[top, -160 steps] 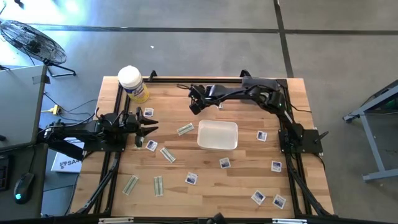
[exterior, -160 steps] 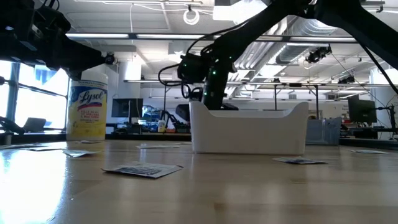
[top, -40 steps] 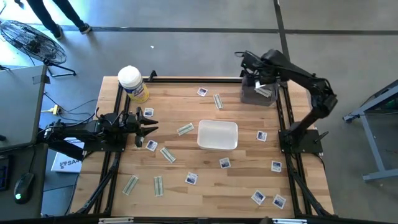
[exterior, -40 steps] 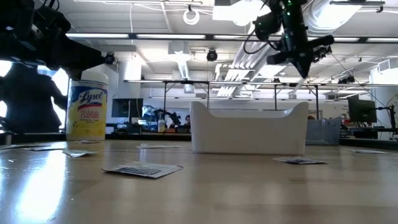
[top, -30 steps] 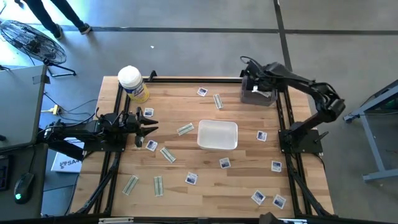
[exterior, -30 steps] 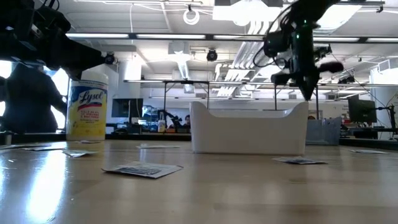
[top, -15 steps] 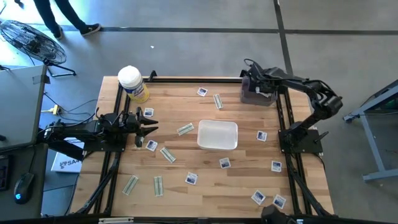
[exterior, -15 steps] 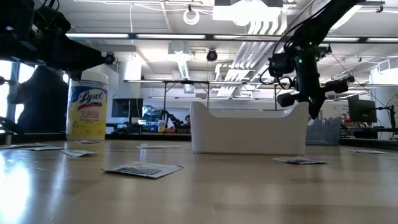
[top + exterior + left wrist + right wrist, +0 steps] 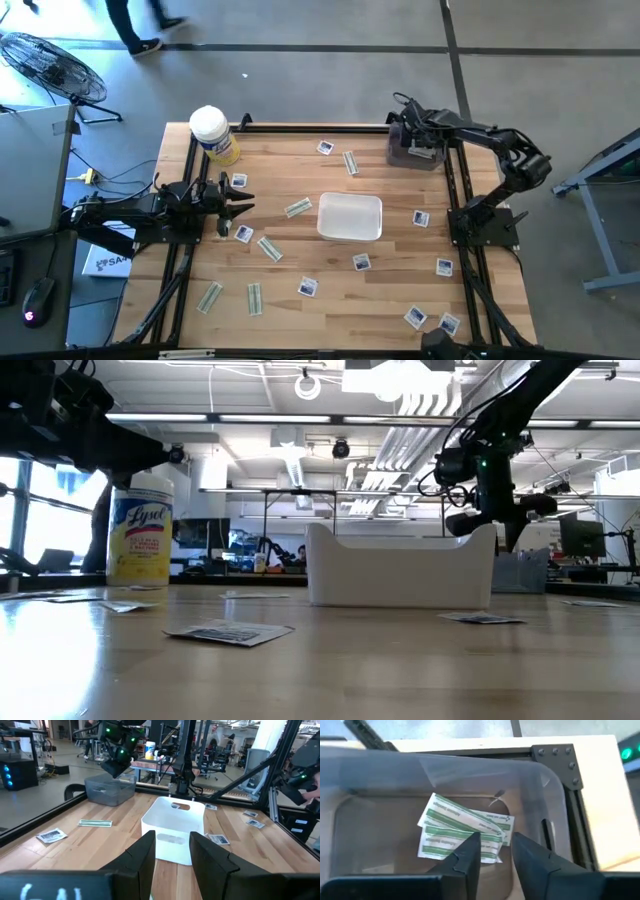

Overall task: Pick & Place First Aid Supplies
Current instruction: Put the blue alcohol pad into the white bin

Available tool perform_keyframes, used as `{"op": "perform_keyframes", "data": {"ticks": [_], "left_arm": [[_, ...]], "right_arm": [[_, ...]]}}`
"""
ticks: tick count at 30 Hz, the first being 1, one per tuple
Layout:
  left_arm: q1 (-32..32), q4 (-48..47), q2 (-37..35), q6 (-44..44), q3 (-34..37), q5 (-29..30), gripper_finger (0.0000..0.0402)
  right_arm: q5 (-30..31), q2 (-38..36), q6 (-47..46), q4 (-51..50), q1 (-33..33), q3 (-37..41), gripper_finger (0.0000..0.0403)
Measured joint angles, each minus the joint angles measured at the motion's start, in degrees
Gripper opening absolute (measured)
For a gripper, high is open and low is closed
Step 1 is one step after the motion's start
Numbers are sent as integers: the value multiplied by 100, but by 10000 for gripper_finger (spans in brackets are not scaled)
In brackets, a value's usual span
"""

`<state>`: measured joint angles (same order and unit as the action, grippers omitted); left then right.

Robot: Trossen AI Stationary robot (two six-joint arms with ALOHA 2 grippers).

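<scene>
Small square white packets, such as one (image 9: 361, 262), and narrow pale strips, such as one (image 9: 297, 208), lie flat and scattered on the wooden table around the white tray (image 9: 372, 204). My right gripper (image 9: 408, 140) hangs open over a clear grey bin (image 9: 395, 158) at the table's far right. Its wrist view shows its open fingers (image 9: 496, 852) above a few green-and-white strips (image 9: 462, 827) lying on the bin's floor. My left gripper (image 9: 240, 205) waits open and empty at the table's left side, pointing at the tray (image 9: 175, 827).
A yellow canister with a white lid (image 9: 214, 135) stands at the far left corner. Black frame rails (image 9: 310, 128) run along the table's far, left and right edges. A person (image 9: 140, 20) walks on the floor beyond the table.
My right gripper has risen a little and moved a long way over to the clear bin, toward the table's right edge, and is still moving slowly. The person beyond the table has walked on.
</scene>
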<state>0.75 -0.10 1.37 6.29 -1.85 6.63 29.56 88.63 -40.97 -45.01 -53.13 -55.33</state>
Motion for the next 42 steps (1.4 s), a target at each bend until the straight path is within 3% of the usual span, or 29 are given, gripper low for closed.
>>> {"op": "perform_keyframes", "data": {"ticks": [10,14,19,25,30,35,42], "left_arm": [[-1,0,0,1,0,-7,119],[0,-2,0,2,0,-7,119],[-2,-1,-1,1,0,-9,119],[0,0,0,-1,0,-9,119],[0,-2,0,-1,0,-11,119],[0,-2,0,2,0,-11,119],[-2,-2,-1,2,0,-13,119]], "right_arm": [[134,-1115,90,-1049,723,-9,124],[-286,-1717,-123,-1549,1416,-11,124],[-552,-2067,-810,-2355,2745,-11,124],[-1007,-1924,-1699,-2808,4517,-11,124],[-1424,-1562,-2322,-2955,5475,-11,124],[-1770,-1229,-2650,-2962,5957,-9,124],[-1925,-1208,-2778,-2699,6126,-9,124]]}}
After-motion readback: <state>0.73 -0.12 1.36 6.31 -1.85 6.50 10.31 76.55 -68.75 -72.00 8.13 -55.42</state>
